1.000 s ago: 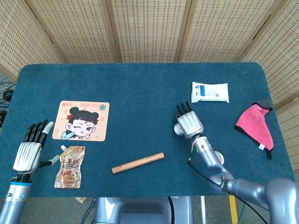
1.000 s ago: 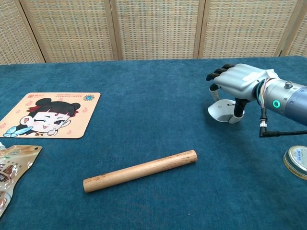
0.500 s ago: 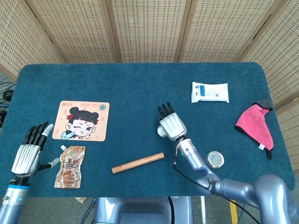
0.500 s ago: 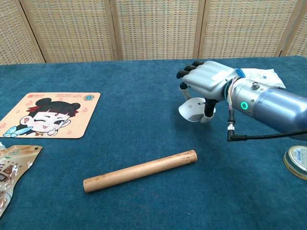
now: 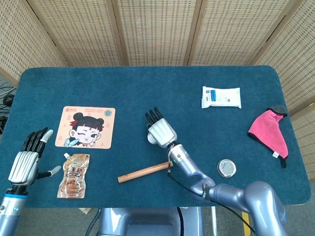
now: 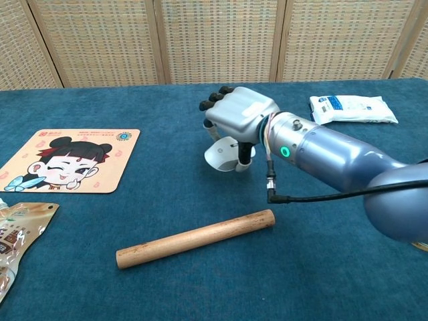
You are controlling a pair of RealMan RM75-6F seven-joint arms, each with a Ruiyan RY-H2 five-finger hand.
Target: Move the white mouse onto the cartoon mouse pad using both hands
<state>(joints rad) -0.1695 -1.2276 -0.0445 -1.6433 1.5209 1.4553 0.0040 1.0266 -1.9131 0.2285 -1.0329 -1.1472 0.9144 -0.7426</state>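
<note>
I have the right hand (image 6: 237,115) wrapped over the white mouse (image 6: 223,154), fingers curled down around it from above, and in the chest view the mouse hangs under the palm near the middle of the blue worktop (image 5: 147,88). I cannot tell whether the mouse touches the cloth or sits just above it. In the head view only a sliver of the mouse (image 5: 151,139) shows beside the right hand (image 5: 161,131).

My left hand (image 5: 27,160) is at the near left edge of the worktop, holding nothing, its fingers straight and spread, pointing away from me. The chest view does not show it.

The cartoon mouse pad (image 5: 86,127) lies flat on the left side, well apart from the mouse, with nothing resting on it. Just in front of the pad sits a snack pouch (image 5: 74,175), close to my left hand.

A wooden stick (image 6: 195,238) lies at a slant just in front of the right hand, under the forearm. Off to the right I see a white tissue pack (image 5: 221,97), a pink cloth (image 5: 269,132) and a small round tin (image 5: 226,167).
</note>
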